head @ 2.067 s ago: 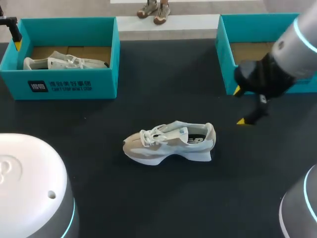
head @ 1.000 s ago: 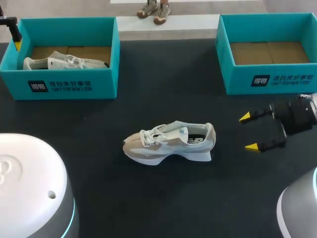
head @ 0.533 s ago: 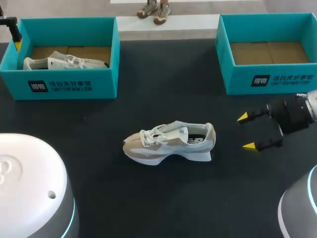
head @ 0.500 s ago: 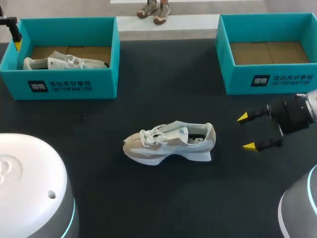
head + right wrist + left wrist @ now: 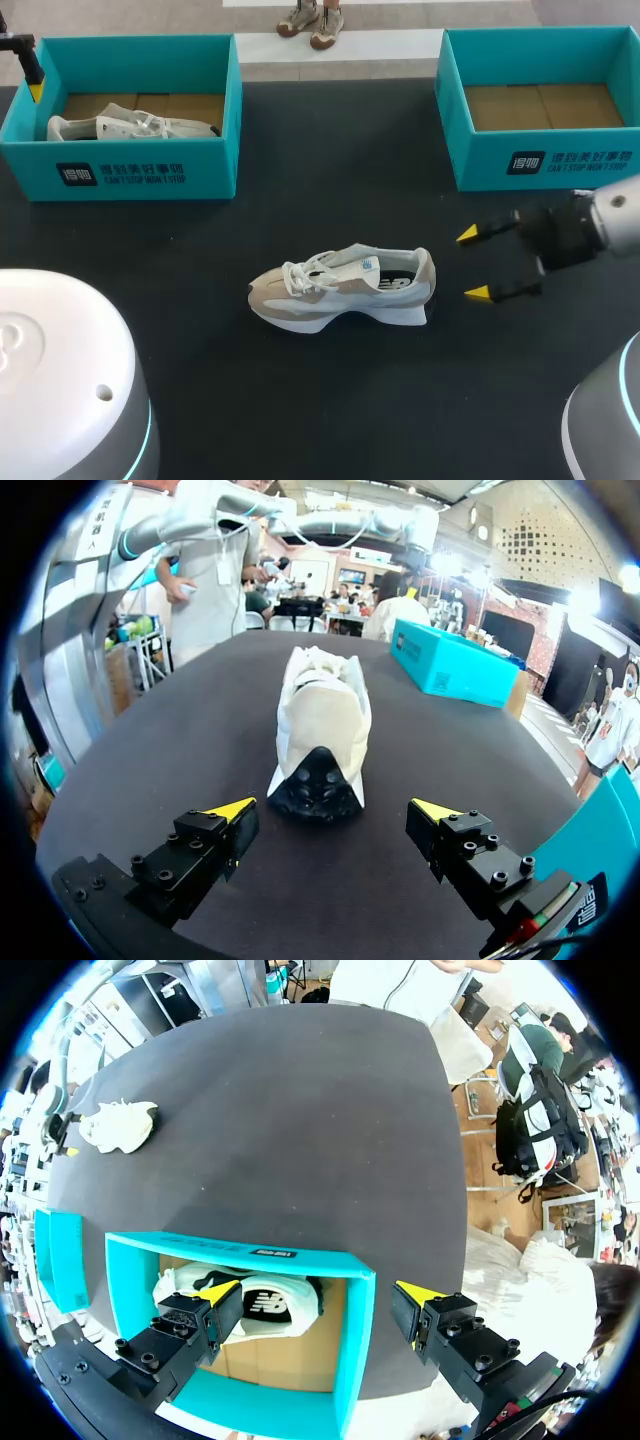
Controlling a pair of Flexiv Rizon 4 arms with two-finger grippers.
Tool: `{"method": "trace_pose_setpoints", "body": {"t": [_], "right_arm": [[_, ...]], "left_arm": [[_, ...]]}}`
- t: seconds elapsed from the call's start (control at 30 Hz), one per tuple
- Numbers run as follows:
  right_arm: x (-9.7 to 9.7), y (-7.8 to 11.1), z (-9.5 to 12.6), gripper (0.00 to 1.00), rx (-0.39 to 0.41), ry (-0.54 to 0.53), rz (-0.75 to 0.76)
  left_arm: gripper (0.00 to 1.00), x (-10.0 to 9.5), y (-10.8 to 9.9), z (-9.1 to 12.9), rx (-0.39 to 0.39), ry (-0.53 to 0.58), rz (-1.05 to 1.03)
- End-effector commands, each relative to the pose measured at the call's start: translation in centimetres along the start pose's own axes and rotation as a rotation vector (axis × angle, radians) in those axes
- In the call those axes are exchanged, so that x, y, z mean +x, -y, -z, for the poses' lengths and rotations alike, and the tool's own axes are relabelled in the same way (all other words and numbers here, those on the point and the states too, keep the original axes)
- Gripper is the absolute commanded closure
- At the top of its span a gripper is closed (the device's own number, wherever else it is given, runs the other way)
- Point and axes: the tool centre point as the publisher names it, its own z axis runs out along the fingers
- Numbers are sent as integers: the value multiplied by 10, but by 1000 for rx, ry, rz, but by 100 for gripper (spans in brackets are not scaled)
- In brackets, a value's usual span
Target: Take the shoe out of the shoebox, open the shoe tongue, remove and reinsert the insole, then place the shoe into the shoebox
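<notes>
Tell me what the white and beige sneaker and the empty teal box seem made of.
The white and beige sneaker: probably matte fabric upper; smooth white sole, likely foam or rubber. The empty teal box: likely matte cardboard, brown floor with a flap seam.

Shoe (image 5: 342, 290): ahead of the right gripper (image 5: 472, 264); matt cream and beige cloth upper, smooth white sole, black heel patch.
Table (image 5: 330, 150): matt black, finely textured covering.
Right shoebox (image 5: 480, 165): beside the right gripper; smooth teal card walls, dull brown card floor.
Left shoebox (image 5: 355, 1350): under the left gripper (image 5: 320, 1289); same teal card, holds a second shoe (image 5: 255, 1305) of white cloth.
Fingers (image 5: 190, 860): matt black bodies, smooth yellow tips.
</notes>
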Motion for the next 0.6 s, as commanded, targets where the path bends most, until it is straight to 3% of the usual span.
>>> {"method": "trace_pose_setpoints", "body": {"t": [0.03,0.6], "right_arm": [[-4,-1,-31,0,3,-25,1],[10,-16,-77,0,-31,-48,-20]], "left_arm": [[0,0,1,0,-2,-3,0],[0,0,1,0,-2,-3,0]]}}
